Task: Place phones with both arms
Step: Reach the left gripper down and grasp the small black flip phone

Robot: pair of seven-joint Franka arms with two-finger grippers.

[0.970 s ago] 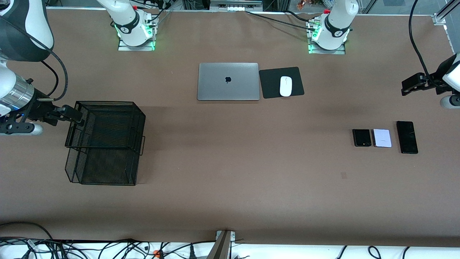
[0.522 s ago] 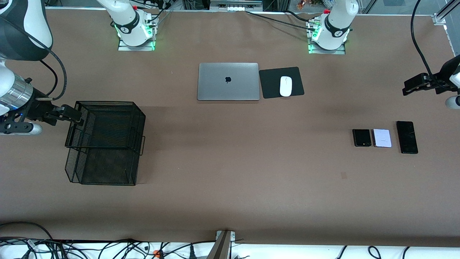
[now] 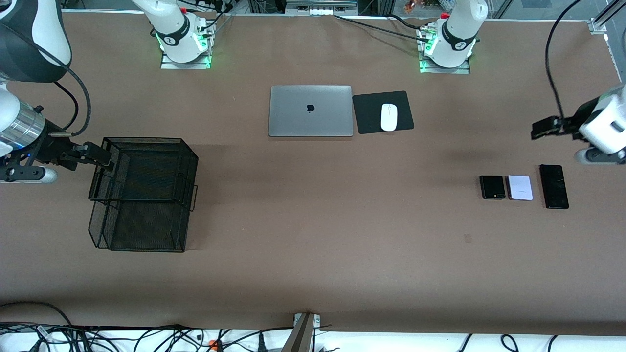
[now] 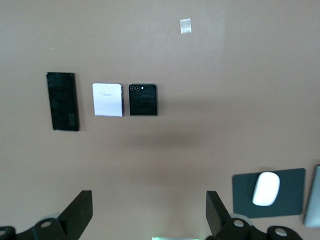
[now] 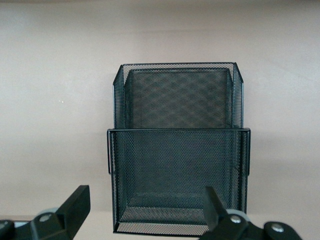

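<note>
Three phones lie in a row on the brown table toward the left arm's end: a small squarish black one (image 3: 492,187), a pale lavender-white one (image 3: 520,187) and a longer black slab (image 3: 554,186). The left wrist view shows them too: the small black phone (image 4: 143,99), the white phone (image 4: 107,99) and the slab (image 4: 62,101). My left gripper (image 3: 543,128) (image 4: 148,215) is open and empty, up over bare table, not over any phone. My right gripper (image 3: 95,156) (image 5: 145,212) is open and empty, well above the rim of the black mesh basket (image 3: 142,193) (image 5: 177,150).
A closed silver laptop (image 3: 310,111) lies mid-table near the arm bases, with a white mouse (image 3: 389,117) on a black mouse pad (image 3: 367,112) beside it. The mesh basket stands toward the right arm's end. Cables run along the table's front edge.
My left arm has swung in from the table's end, bringing its gripper closer to the phones. The right arm and the phones have not moved.
</note>
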